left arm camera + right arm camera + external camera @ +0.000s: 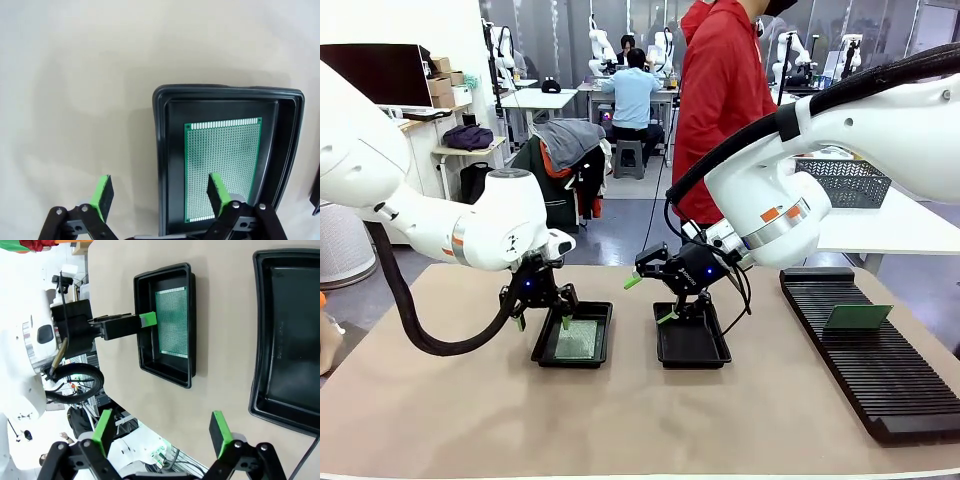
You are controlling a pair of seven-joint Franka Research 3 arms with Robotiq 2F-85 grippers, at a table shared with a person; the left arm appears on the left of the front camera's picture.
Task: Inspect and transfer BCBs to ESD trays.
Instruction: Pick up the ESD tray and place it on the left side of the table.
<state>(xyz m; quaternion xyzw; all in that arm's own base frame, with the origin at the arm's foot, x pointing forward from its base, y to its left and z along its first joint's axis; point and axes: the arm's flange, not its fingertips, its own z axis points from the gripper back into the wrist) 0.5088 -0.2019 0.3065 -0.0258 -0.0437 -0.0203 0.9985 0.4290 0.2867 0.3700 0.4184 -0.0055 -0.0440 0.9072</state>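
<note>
One BCB [577,340] lies flat in the left ESD tray [570,362]. My left gripper [542,320] hovers open just above that tray's left edge. In the left wrist view the left gripper [160,195] straddles the tray rim [160,150], one pad over the table and the other over the BCB [222,160]. The right ESD tray [692,348] is empty, and my right gripper [650,300] hangs open above its far-left corner. The right wrist view shows the right gripper [162,430] over bare table, between the tray with the BCB [172,322] and the empty tray [290,340]. Another BCB [857,317] stands in the rack.
A long black slotted rack [865,370] lies on the table at the right. A person in a red jacket [720,100] stands at the far side. On a white table behind the right arm sits a grey mesh basket [845,182]. Bare tabletop stretches in front of the trays.
</note>
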